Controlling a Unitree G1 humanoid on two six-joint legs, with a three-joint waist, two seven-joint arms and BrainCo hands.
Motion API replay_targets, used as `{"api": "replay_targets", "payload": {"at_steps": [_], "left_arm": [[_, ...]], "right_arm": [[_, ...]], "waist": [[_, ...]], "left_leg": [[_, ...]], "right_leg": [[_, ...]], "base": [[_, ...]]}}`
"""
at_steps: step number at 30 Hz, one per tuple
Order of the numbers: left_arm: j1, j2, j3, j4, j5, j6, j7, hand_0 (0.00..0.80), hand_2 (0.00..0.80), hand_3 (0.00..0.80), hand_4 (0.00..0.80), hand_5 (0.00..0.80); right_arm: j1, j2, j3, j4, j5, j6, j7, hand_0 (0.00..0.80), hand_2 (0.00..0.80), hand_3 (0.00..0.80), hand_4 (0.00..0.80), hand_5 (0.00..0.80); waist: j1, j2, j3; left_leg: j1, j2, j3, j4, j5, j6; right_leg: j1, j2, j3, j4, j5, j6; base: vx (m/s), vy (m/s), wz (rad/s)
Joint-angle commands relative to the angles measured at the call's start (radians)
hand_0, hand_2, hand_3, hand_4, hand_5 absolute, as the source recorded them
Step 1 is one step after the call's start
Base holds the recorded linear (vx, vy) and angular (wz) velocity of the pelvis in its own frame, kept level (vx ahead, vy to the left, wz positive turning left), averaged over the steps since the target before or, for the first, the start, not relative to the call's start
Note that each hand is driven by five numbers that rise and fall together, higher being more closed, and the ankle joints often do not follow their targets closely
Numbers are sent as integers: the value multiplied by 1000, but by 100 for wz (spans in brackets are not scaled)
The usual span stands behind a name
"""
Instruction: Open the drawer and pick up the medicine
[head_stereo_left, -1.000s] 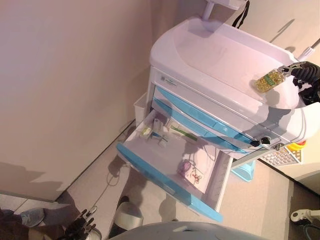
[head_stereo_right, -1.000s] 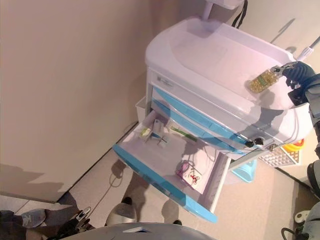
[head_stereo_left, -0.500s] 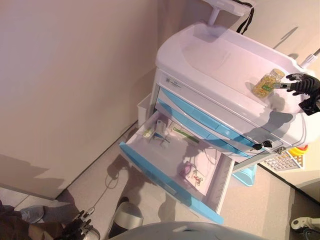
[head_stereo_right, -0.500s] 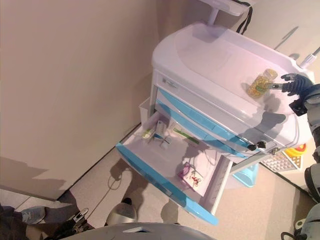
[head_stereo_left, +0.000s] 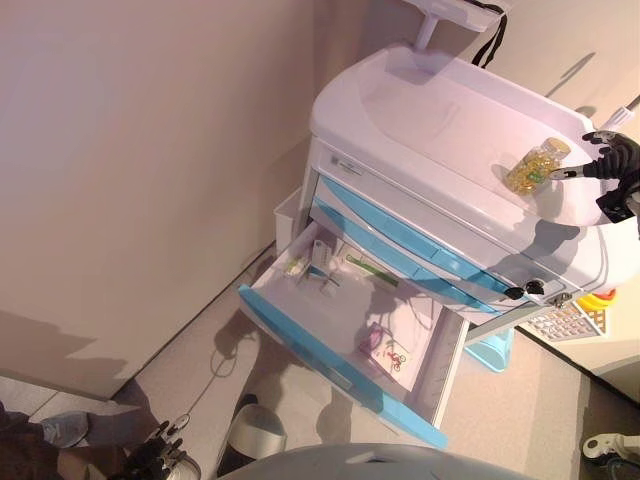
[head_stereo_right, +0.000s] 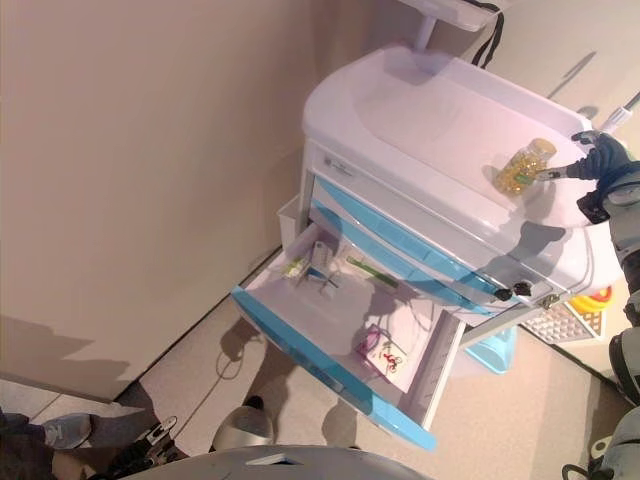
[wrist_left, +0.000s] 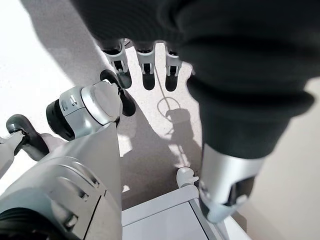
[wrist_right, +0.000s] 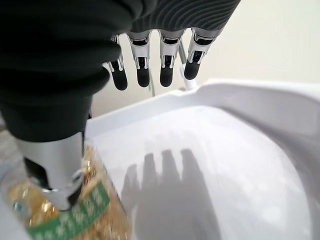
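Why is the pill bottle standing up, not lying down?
It's standing up: the pill bottle rests upright on the cart top. Why, the pictures don't show.

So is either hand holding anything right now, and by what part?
Nothing is held. The right hand is open beside the medicine bottle; the left hand is open too.

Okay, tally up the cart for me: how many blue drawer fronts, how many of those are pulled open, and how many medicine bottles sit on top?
Blue drawer fronts: 3 (the pulled-out bottom drawer and two shut ones above)
Open drawers: 1
Medicine bottle on the cart top: 1
Total: 3 drawers, 1 bottle
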Motion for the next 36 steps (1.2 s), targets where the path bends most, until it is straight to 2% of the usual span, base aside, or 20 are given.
{"api": "replay_targets", "payload": {"at_steps": [1,8,13,16,19,22,24,27,30,36], "left_arm": [[40,49,-55,-57,79,0,-24,0,0,0,0,0],[45,82,-137,-121,309,-32,-48,0,0,0,0,0],[26,106,-219,-158,522,-46,-43,0,0,0,0,0],[-8,112,-272,-143,642,-62,-8,0,0,0,0,0],[-34,116,-300,-153,708,-53,-5,0,0,0,0,0],[-74,105,-341,-157,808,-78,11,0,0,0,0,0],[-90,93,-357,-158,850,-94,24,0,0,0,0,0],[-111,84,-383,-169,916,-122,61,0,0,0,0,0],[-145,92,-411,-171,977,-154,95,0,0,0,0,0],[-223,126,-451,-215,1034,-178,129,0,0,0,0,0]], "right_arm": [[-108,-97,30,-102,61,-10,-140,0,0,0,0,0],[-68,-182,-92,-278,109,-86,-249,0,0,0,0,0],[80,-236,-270,-486,152,-98,-305,0,0,0,0,0],[269,-205,-437,-621,211,-104,-316,0,0,0,0,0],[419,-146,-559,-731,313,-107,-288,0,0,0,0,0],[666,0,-694,-942,473,-128,-157,0,0,0,0,0],[796,96,-727,-1033,503,-139,-64,0,0,0,0,0],[934,189,-742,-1086,562,-182,62,0,0,0,0,0],[986,222,-725,-1082,585,-209,134,0,0,0,0,0],[1038,210,-685,-1102,641,-231,307,0,0,0,0,0]], "waist": [[8,18,-35],[-50,32,-50],[-118,56,-69],[-178,70,-75],[-211,75,-76],[-268,84,-70],[-299,88,-68],[-342,90,-61],[-371,89,-51],[-418,90,-37]], "left_leg": [[23,-17,5,-21,-41,68],[28,-8,45,-16,-48,69],[20,-6,83,-11,-43,72],[22,-2,111,-8,-48,72],[23,1,129,-4,-53,71],[33,6,160,-2,-63,71],[42,9,183,2,-70,72],[52,18,217,11,-84,72],[54,22,240,17,-88,69],[44,25,277,20,-84,63]], "right_leg": [[-26,-29,-17,99,3,70],[-41,-27,22,105,-3,75],[-68,-31,58,114,-1,79],[-85,-30,92,122,-7,81],[-96,-29,114,127,-10,82],[-108,-27,148,130,-12,80],[-114,-25,169,135,-15,80],[-119,-23,192,142,-25,84],[-127,-23,202,144,-23,86],[-152,-25,215,145,-16,91]], "base": [[0,0,0],[-15,1,-11],[-42,16,-20],[-27,7,-22],[-23,-6,-28],[-17,-21,-24],[0,-27,-39],[-4,-40,-31],[-50,-40,-25],[-76,-24,-16]]}}
